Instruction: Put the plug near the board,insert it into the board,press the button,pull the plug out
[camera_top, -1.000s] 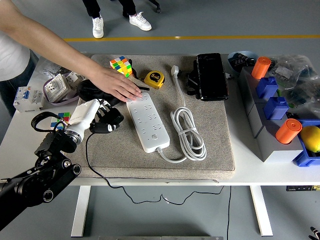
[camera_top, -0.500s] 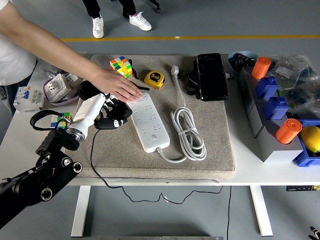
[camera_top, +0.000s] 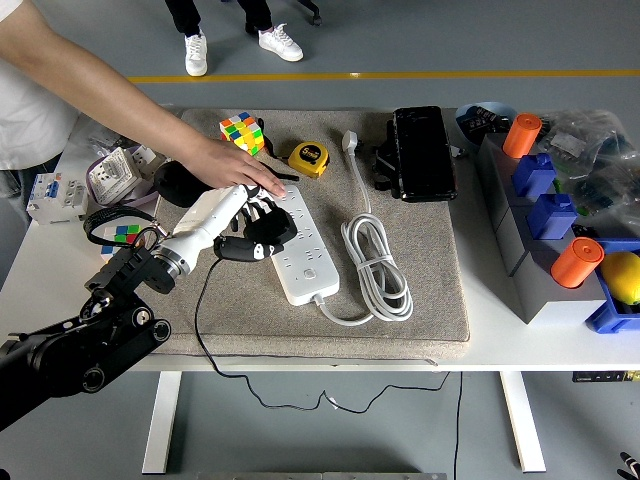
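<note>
Now, the scene line by line.

Left hand: the left hand (camera_top: 262, 228) comes in from 8 o'clock. Its fingers are curled around a black plug (camera_top: 250, 249), and they lie over the left edge of the power strip.
Plug: it is held over the strip's left edge, about halfway along it. A thin black cable (camera_top: 205, 330) runs from it toward 6 o'clock and over the table's near edge.
Power strip: the white power strip (camera_top: 300, 250) lies on the grey mat (camera_top: 420, 300), with its long side running from 11 o'clock to 5 o'clock. Its own white cord (camera_top: 378, 268) is coiled just beside it at 3 o'clock.
Person's hand: a person's hand (camera_top: 235, 170) reaches in from 10 o'clock and rests flat on the far end of the strip.
Right hand: only its fingertips show, at the lower right corner.
Other things: a colour cube (camera_top: 242, 131) and a yellow tape measure (camera_top: 309, 158) lie at 12 o'clock of the strip; a black case (camera_top: 422, 152) lies at 1 o'clock.
Hard to see: the plug's pins are hidden under the fingers, so I cannot tell if they touch a socket. The arm is cut off at the lower left corner.
</note>
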